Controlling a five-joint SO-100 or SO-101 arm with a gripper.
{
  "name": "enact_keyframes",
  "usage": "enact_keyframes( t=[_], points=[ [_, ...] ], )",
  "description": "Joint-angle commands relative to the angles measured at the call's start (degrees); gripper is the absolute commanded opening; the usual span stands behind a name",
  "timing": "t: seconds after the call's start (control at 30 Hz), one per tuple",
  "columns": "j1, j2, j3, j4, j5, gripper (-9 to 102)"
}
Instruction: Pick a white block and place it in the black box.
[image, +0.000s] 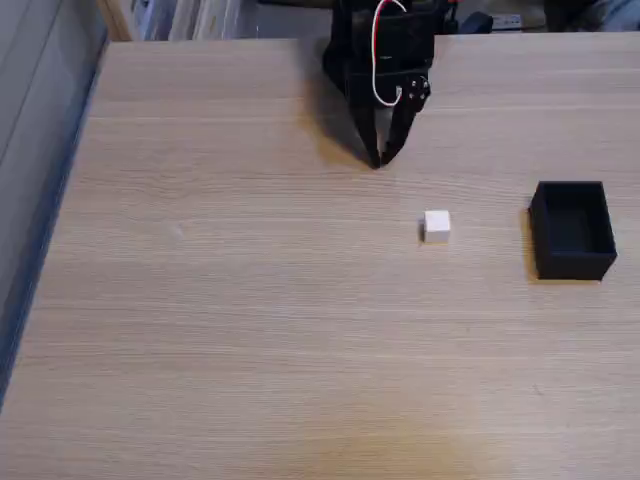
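Start at the left of the fixed view: you have bare wooden tabletop (200, 300) there, with a grey strip running down beyond its left edge; nothing of the task lies on that side. Move toward the middle and you meet the gripper (379, 160), hanging from the black arm at the far edge of the table; its two fingers come together at the tips just above the wood, so read it as closed or very nearly so, and it holds nothing. A little further right and nearer the camera sits the white block (436, 226), alone on the table, apart from the gripper and well apart from the box; judge it light, rigid and probably smooth-sided, so it should not deform, though it could skid or twist if you pinch it off-centre; take it across two opposite flat faces, low enough that the pads seat squarely. At the far right stands the black box (573, 231), open-topped and empty as far as you can see; its thin walls look easy to nudge. Count one block, one box, one gripper.
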Motion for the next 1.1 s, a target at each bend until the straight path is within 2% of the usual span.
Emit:
enact_keyframes(
  t=[0.0,0.4,0.7,0.83,0.9,1.07],
  points=[
    [0.5,0.4,0.9,0.4,0.0,0],
    [0.8,-0.2,-0.4,0.3,-2.6,0],
    [-1.4,-15.5,-15.2,1.2,1.6,4],
    [-3.1,-26.1,-25.7,5.2,3.7,11],
    [-4.4,-31.2,-30.7,7.6,4.8,18],
    [-7.0,-39.0,-38.1,9.1,8.9,25]
  ],
)
